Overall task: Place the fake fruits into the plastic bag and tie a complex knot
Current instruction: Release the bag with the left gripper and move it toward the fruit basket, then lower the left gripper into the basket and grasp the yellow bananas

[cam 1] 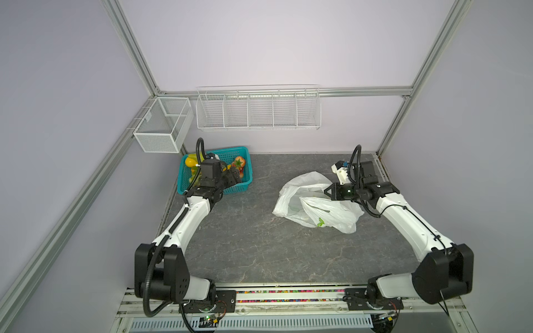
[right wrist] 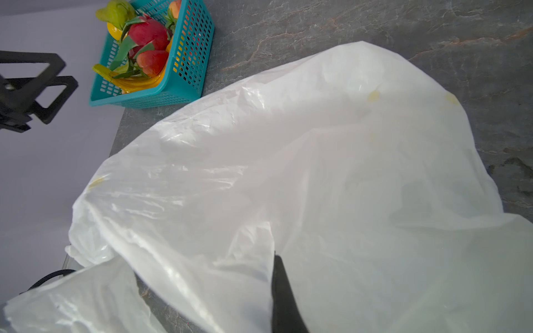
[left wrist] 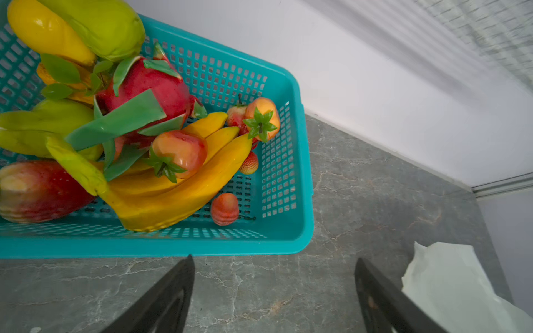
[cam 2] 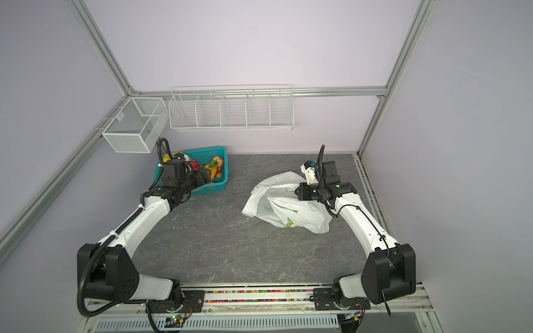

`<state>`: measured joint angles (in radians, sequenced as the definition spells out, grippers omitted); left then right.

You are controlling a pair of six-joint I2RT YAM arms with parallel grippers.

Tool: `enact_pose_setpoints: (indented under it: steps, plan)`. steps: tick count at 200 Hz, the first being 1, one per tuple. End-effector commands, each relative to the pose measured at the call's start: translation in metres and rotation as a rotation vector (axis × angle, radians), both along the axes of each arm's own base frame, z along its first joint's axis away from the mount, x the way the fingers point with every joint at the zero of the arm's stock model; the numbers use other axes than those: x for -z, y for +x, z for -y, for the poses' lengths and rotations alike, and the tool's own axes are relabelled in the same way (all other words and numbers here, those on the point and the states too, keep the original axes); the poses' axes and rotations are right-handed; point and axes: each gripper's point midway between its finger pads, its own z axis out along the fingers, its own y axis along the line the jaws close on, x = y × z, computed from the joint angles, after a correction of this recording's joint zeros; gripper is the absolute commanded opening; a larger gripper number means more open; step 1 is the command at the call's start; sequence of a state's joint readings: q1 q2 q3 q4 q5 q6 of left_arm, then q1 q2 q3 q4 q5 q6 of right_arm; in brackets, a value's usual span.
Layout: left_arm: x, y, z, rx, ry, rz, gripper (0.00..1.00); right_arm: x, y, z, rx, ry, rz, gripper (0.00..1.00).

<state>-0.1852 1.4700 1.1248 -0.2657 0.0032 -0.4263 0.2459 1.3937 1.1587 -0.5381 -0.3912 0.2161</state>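
Right now your left gripper (left wrist: 274,288) hangs with its jaws spread wide and nothing between them, just off the near wall of the teal basket (left wrist: 300,178) and aimed at it. The fake fruits (left wrist: 173,150) all lie in that basket, which sits at the far left corner of the table (cam 1: 259,245). The bananas lie slantwise across the basket floor, tips toward the end wall on the bag's side. Your right gripper (cam 1: 327,191) is clamped onto the rim of the plastic bag (cam 1: 331,213), holding that edge up. The bag lies right of centre, well apart from the basket. Its long axis slants from far left to near right, and its mouth opens leftward, toward the basket.
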Motion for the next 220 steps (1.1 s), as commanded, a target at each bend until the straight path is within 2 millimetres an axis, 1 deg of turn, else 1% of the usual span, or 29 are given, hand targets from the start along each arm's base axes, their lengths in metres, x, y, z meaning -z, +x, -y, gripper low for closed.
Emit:
enact_pose_setpoints:
  steps: [1,19,38,55,77,106,126,144,174,205,220]
  plan:
    - [-0.002,0.008,-0.029,-0.104,0.149,-0.021,0.85,-0.006,-0.005,-0.006,-0.035,0.03,0.031,0.07]
    - [-0.007,0.012,-0.051,-0.182,0.223,-0.028,0.85,-0.011,-0.007,-0.005,-0.037,0.032,0.045,0.07]
    - [-0.004,0.014,-0.078,-0.264,0.301,-0.056,0.86,-0.013,-0.009,-0.006,-0.043,0.039,0.056,0.07]
    - [0.008,0.019,-0.097,-0.307,0.29,-0.096,0.86,-0.013,-0.008,-0.008,-0.048,0.047,0.055,0.07]
    - [0.024,0.029,-0.111,-0.349,0.264,-0.142,0.86,-0.011,-0.008,-0.011,-0.059,0.057,0.049,0.08]
    - [0.041,0.043,-0.121,-0.386,0.294,-0.22,0.86,-0.012,-0.008,-0.012,-0.065,0.056,0.053,0.08]
    - [0.053,0.05,-0.127,-0.418,0.327,-0.264,0.82,-0.01,-0.009,-0.011,-0.065,0.047,0.05,0.08]
    - [0.061,0.055,-0.13,-0.436,0.341,-0.273,0.75,-0.008,-0.008,-0.012,-0.069,0.045,0.046,0.08]
    - [0.069,0.06,-0.134,-0.455,0.362,-0.285,0.57,-0.004,-0.008,-0.013,-0.074,0.037,0.037,0.08]
    - [0.077,0.064,-0.134,-0.455,0.357,-0.296,0.46,-0.001,-0.009,-0.014,-0.08,0.032,0.029,0.08]
    - [0.08,0.065,-0.133,-0.456,0.351,-0.306,0.43,0.0,-0.009,-0.015,-0.083,0.03,0.028,0.08]
